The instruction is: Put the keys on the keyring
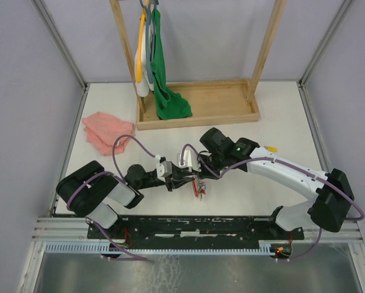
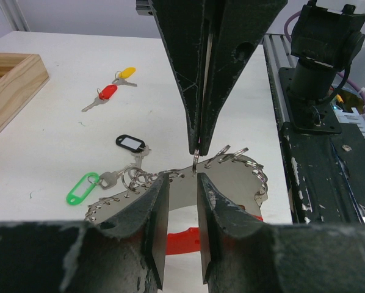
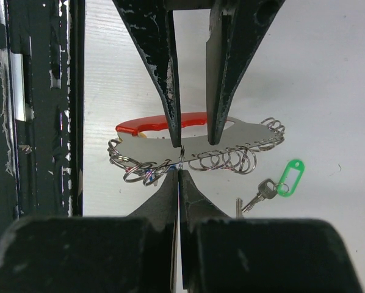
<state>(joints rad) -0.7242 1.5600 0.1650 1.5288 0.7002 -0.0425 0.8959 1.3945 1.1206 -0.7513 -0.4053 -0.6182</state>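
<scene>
Left jaws: the left gripper (image 2: 181, 186) has its fingers a narrow gap apart. Nothing is pinched between them, and their tips are in the air above the keyring.
Right jaws: the right gripper (image 3: 179, 177) has its fingers pressed together. The tips pinch a small wire loop in the air above the keyring.
Keyring (image 3: 243, 133): a flat grey plate with a red grip and a fringe of small wire rings along its edge. It sits between the two grippers, at mid-table by the near edge.
Long axis: it runs roughly near to far, with the red grip facing left and the ringed grey edge facing right.
Green-tagged key (image 2: 83, 188): it lies at the far end of the keyring, next to its rings. Whether it is threaded on cannot be told.
Black-tagged key (image 2: 132, 143): it lies just right of the green one, near the keyring's far end.
Red-tagged key (image 2: 107, 93): it lies loose on the table (image 1: 274, 110), further right and well apart from the keyring.
Yellow-tagged key (image 2: 127, 72): it lies just beside the red one, slightly further right.
Near edge: the black rail (image 1: 195, 227) runs close along the keyring's near end.
Far side: white table surface shows between the keys and the wooden tray (image 1: 231, 116).
Far left: a pink cloth (image 1: 108, 131) lies well apart from the grippers.
</scene>
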